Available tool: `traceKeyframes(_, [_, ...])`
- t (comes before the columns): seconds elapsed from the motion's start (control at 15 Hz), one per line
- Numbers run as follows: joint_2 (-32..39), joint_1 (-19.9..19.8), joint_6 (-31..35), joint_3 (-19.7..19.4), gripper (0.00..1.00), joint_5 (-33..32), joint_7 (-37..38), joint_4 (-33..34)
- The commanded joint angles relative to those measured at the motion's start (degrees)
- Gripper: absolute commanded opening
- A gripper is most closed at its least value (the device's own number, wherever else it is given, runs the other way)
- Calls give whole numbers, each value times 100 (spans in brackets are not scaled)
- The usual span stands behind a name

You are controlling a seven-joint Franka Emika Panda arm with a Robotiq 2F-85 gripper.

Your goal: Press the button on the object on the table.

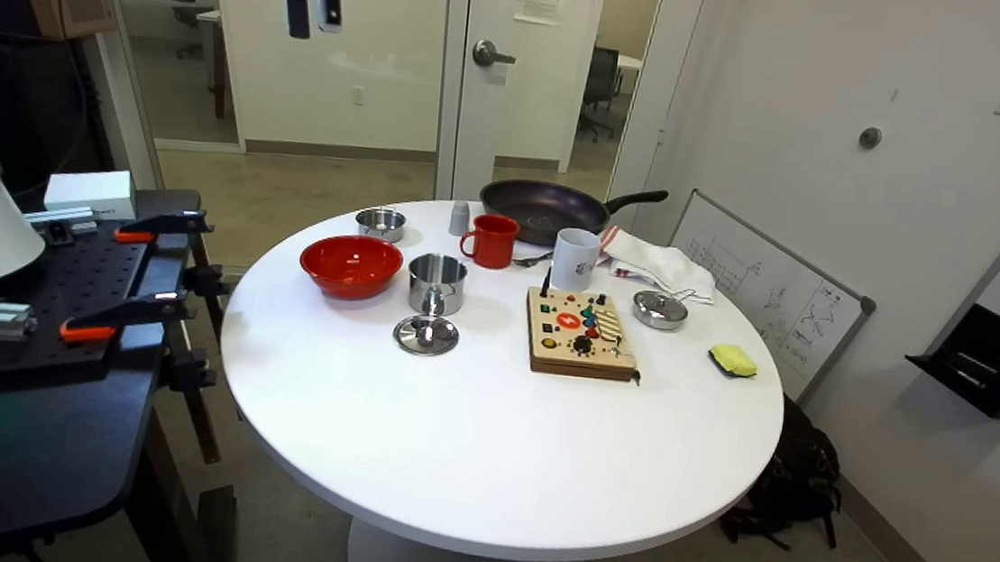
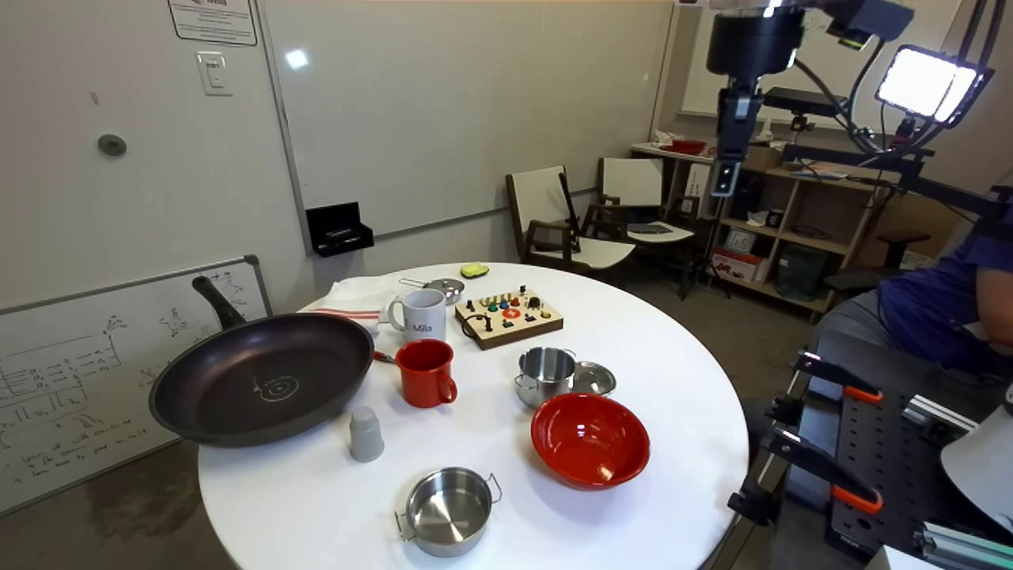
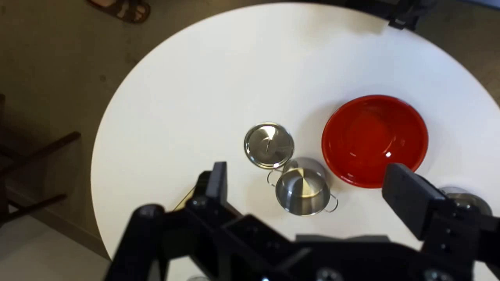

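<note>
2 mugs [image 1: 493,246] stand near a black pan [image 2: 273,368] and, perhaps, a fork [image 1: 533,259].

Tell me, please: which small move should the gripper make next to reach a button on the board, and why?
I would probably shift the gripper sideways toward the board, without lowering it yet. In the wrist view, the pot shows between its open fingers, while only edges of the board show behind one finger, so the gripper seems not yet above it. Lowering here might touch the pot.
</note>
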Motion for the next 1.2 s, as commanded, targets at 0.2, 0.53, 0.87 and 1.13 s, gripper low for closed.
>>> traceKeyframes(0.2, [1176, -89, 938, -73, 100, -377, -18, 400])
traceKeyframes(0.53, [1080, -81, 918, -71, 100, -375, -18, 380])
traceKeyframes(0.87, [1931, -173, 1300, 66, 100, -650, 550, 837])
traceKeyframes(1.13, [3008, -204, 1624, -141, 100, -521, 189, 1499])
